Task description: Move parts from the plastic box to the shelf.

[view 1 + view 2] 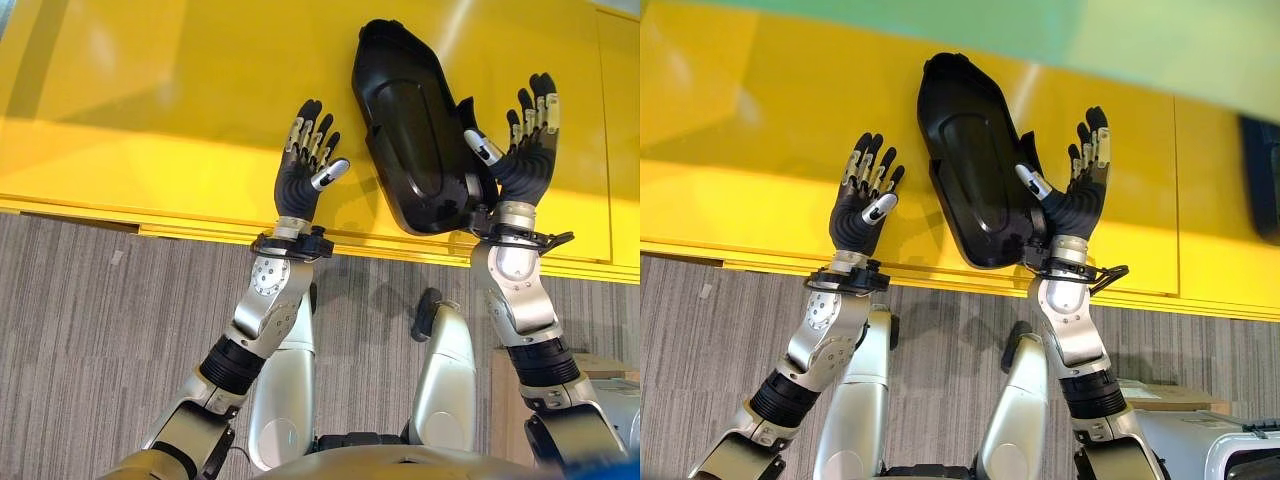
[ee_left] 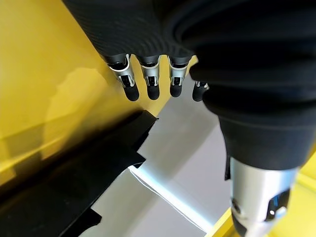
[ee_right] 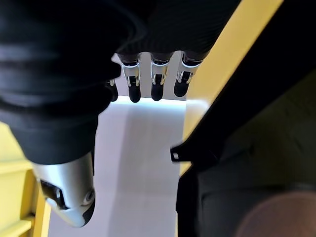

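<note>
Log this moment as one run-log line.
stage: part placed | black part: lying on yellow shelf | left hand: open, empty | right hand: open beside part

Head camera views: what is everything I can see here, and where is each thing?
Black part: one, glossy black moulded piece, lying on the yellow shelf between the two hands, beside the right thumb.
Shelf: one, yellow, across the upper part of the views.
Floor: grey striped carpet, below the shelf edge.
Dark object: one, black, at the shelf's far right edge; too cut off to identify.
Left robot hand: one, silver with dark tips, raised over the shelf, fingers relaxed, holding nothing.
Right robot hand: one, same colours, raised open beside the part.
</note>
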{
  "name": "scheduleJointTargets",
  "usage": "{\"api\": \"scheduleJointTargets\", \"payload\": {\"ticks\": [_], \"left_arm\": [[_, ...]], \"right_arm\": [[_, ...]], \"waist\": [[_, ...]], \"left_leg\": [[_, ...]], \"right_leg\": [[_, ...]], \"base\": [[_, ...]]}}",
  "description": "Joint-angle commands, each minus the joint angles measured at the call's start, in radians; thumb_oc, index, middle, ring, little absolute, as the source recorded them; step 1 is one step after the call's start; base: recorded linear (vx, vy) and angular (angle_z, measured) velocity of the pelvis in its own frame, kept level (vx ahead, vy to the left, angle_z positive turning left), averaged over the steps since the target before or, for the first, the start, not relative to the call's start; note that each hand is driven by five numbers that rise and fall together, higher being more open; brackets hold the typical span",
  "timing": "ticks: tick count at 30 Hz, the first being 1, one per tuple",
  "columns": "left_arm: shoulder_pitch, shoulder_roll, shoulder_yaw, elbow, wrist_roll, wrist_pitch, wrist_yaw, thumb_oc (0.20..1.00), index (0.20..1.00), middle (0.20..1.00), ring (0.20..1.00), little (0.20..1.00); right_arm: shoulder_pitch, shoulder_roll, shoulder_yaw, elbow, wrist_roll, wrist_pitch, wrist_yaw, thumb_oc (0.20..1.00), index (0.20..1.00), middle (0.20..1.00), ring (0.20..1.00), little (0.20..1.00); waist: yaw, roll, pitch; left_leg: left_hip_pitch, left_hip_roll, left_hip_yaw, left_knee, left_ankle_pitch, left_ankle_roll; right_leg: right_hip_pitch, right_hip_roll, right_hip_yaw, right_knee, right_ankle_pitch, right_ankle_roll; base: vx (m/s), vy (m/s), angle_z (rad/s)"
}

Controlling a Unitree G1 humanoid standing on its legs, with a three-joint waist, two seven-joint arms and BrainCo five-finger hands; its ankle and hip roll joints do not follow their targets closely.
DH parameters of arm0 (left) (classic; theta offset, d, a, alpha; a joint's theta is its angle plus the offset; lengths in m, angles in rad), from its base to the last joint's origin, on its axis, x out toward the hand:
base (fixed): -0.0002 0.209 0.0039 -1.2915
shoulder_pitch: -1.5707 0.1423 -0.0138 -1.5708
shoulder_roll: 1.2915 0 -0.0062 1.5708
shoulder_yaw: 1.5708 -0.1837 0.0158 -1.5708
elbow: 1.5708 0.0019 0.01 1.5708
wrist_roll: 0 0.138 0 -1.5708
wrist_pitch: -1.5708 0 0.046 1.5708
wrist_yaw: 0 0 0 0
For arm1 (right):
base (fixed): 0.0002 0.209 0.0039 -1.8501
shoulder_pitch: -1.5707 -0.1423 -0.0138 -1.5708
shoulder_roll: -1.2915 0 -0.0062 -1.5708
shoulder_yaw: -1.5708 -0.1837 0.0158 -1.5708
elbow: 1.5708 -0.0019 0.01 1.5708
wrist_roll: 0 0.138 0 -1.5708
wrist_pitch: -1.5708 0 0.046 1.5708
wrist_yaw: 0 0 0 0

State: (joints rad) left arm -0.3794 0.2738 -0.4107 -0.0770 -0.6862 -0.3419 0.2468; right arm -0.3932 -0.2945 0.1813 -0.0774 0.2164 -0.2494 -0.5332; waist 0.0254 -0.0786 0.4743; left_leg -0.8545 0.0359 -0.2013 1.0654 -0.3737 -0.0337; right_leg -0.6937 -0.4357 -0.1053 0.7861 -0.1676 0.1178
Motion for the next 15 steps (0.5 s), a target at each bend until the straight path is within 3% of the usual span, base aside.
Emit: {"api": "scheduleJointTargets", "payload": {"ticks": [1, 15], "left_arm": [[0.029, -0.021, -0.047, 0.069, -0.023, 0.008, 0.060, 1.000, 1.000, 1.000, 1.000, 1.000], [0.053, -0.061, -0.074, 0.166, -0.035, -0.007, 0.143, 1.000, 1.000, 1.000, 1.000, 1.000]], "right_arm": [[-0.031, -0.047, -0.064, -0.022, 0.011, -0.055, -0.015, 1.000, 1.000, 1.000, 1.000, 1.000], [-0.027, -0.069, -0.041, 0.009, 0.085, -0.062, -0.033, 1.000, 1.000, 1.000, 1.000, 1.000]], "waist": [[0.027, 0.011, -0.013], [0.043, -0.022, 0.019]], "left_leg": [[0.031, 0.045, -0.002, -0.120, 0.041, -0.022], [0.038, 0.058, -0.011, -0.134, 0.056, -0.031]], "right_leg": [[0.013, -0.014, 0.038, 0.126, -0.133, -0.018], [0.013, -0.006, 0.035, 0.141, -0.140, -0.029]], "base": [[0.02, -0.044, 0.03], [0.00, -0.017, 0.01]]}}
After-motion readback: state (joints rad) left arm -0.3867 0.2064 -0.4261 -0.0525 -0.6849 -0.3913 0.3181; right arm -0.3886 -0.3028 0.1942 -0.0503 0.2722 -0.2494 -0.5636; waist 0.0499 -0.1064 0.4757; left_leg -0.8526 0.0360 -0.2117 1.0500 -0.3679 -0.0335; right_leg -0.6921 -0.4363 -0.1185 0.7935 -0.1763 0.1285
